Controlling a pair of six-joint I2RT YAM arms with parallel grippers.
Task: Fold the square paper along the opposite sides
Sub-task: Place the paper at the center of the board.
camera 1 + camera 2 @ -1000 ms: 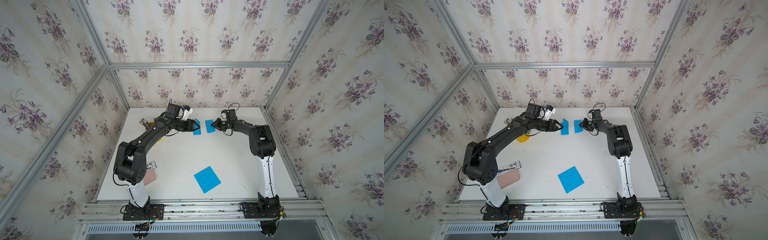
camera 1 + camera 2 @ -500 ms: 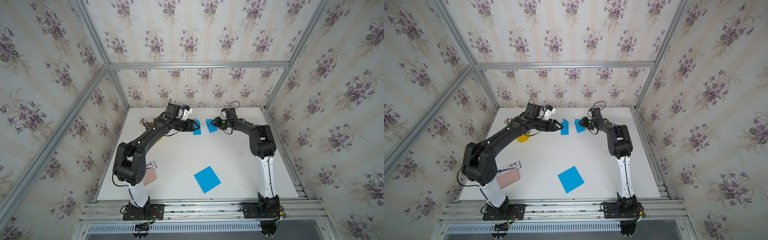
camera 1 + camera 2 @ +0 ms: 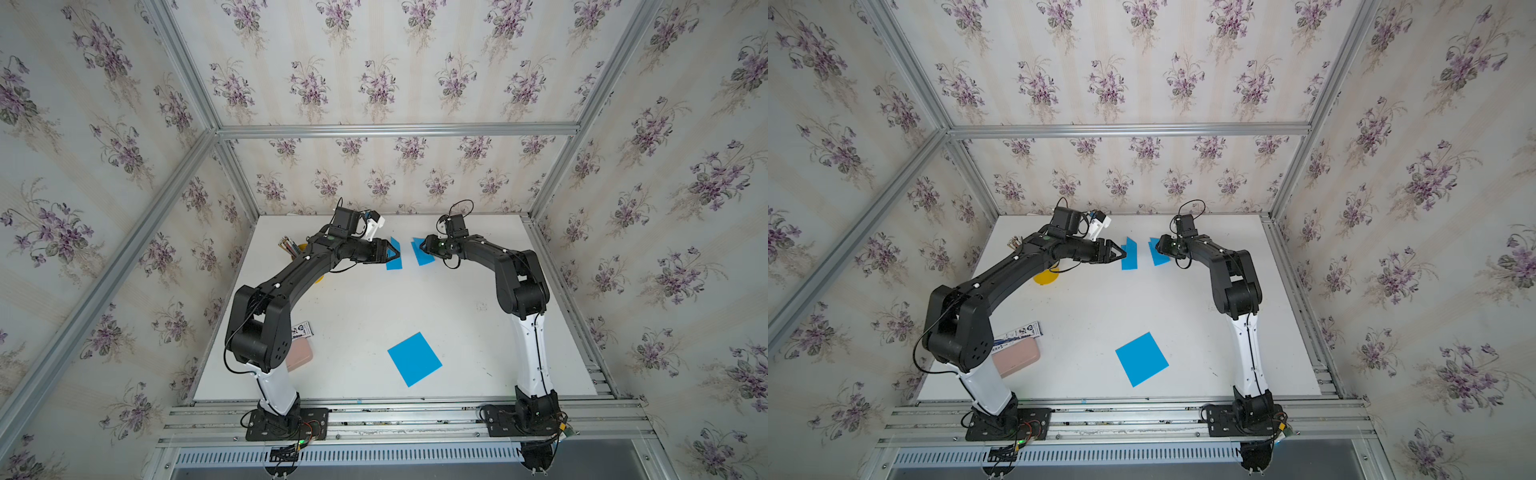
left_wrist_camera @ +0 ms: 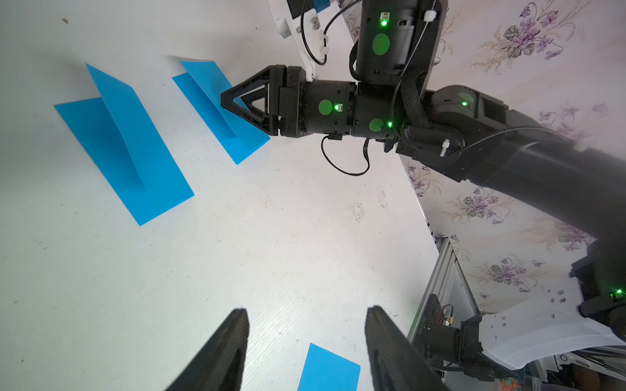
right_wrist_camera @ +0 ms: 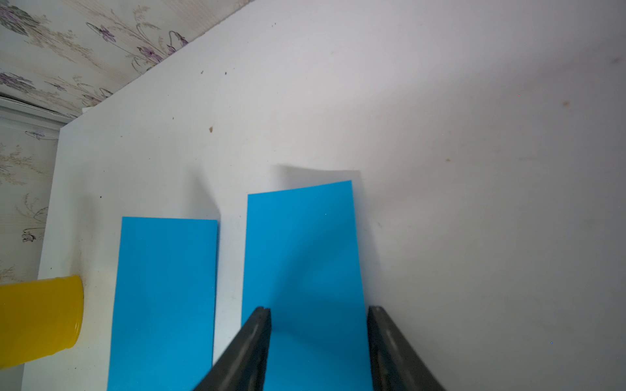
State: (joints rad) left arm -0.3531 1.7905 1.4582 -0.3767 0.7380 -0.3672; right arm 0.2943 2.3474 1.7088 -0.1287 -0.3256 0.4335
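Both arms reach far forward, elbows bent, only the right gripper low. The left gripper (image 3: 397,252) and right gripper (image 3: 424,245) point at each other, tips near but apart. Jaws parted on both.

A yellow cup (image 3: 1045,277) stands at the white table's (image 3: 1100,307) back left; nearer the front, a pink case (image 3: 1017,359) lies just beside a small printed pack (image 3: 1021,332).

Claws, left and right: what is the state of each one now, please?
Left claw: open, holding nothing.
Right claw: open, jaws apart over the folded blue paper, not gripping it.
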